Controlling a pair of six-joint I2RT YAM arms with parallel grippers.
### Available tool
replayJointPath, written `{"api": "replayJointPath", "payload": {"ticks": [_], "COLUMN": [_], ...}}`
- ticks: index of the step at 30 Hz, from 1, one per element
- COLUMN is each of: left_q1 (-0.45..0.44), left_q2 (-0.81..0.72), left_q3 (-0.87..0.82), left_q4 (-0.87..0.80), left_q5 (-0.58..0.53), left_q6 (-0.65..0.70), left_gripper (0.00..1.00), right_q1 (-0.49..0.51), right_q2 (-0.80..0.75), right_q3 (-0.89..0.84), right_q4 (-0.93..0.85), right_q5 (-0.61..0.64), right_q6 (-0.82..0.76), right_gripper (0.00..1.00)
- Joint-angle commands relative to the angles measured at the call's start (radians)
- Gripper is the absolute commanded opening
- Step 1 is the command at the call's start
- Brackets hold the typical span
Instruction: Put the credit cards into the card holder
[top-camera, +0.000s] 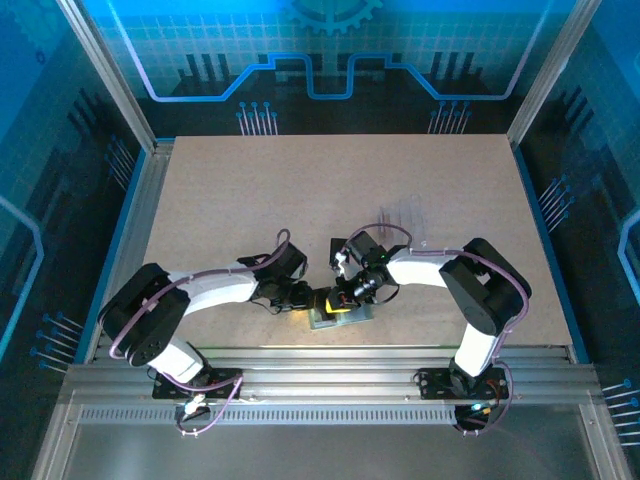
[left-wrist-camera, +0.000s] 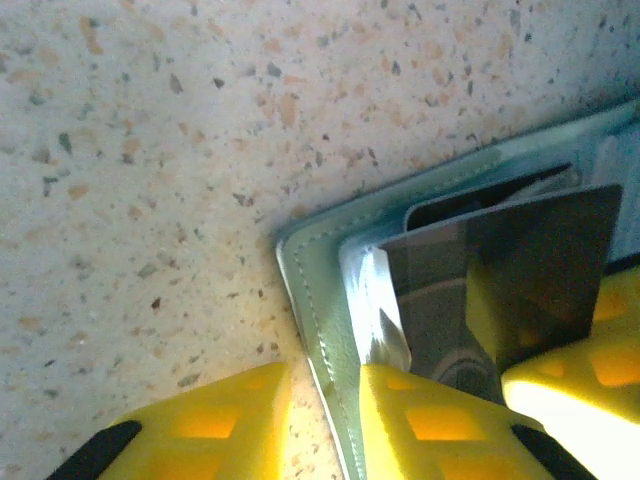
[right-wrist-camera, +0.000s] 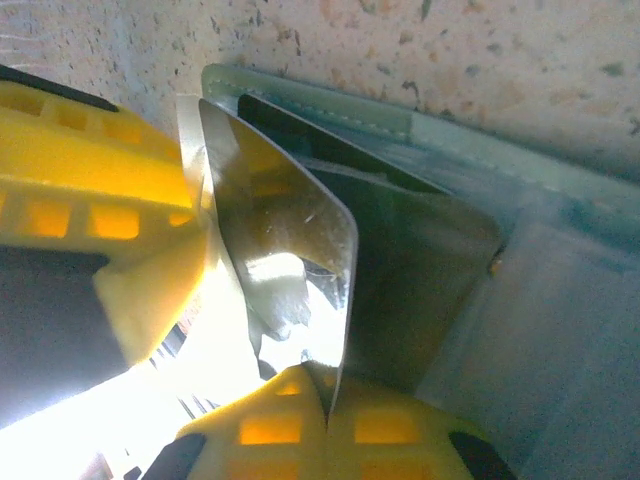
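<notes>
The pale green card holder (top-camera: 352, 321) lies near the table's front edge, where both arms meet. My left gripper (left-wrist-camera: 325, 385) straddles the stitched edge of the holder (left-wrist-camera: 318, 272). Its jaws are apart, and bare table shows between the left finger (left-wrist-camera: 200, 430) and the holder. My right gripper (right-wrist-camera: 330, 395) is shut on the edge of a glossy black credit card (right-wrist-camera: 280, 210), which stands tilted with its far end inside the holder's open flap (right-wrist-camera: 330, 105). In the left wrist view the card (left-wrist-camera: 520, 260) rises from the pocket, with the right arm's yellow fingers (left-wrist-camera: 600, 365) behind it.
A clear plastic pouch (top-camera: 405, 213) lies on the table behind the right arm. The metal rail (top-camera: 320, 365) of the table's front edge runs just below the holder. In the right wrist view, the left arm's yellow finger (right-wrist-camera: 80, 170) crowds the holder's left side.
</notes>
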Motion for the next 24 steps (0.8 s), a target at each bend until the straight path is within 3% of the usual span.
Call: {"api": "replayJointPath", "payload": {"ticks": [1,18,24], "left_q1": [-0.015,-0.033,-0.033], "left_q2": [-0.026,0.067,0.098], "left_q3": [0.033,0.126,0.152], "left_q4": [-0.031,-0.003,0.004], "left_q5": [0.024,0.054,0.065], "left_q6": [0.009,0.0,0.001], "left_gripper": [0.29,0.27,0.26], "right_q1": [0.031,0.037,0.038], "right_q2": [0.059,0.043,0.005], "right_q3": [-0.03,-0.015,-0.021], "right_q4": [-0.105,-0.128,-0.141], "right_q5": [0.124,0.141,0.147], "right_q6": [-0.029,-0.056,-0.063], "right_gripper": [0.04,0.13,0.23]}}
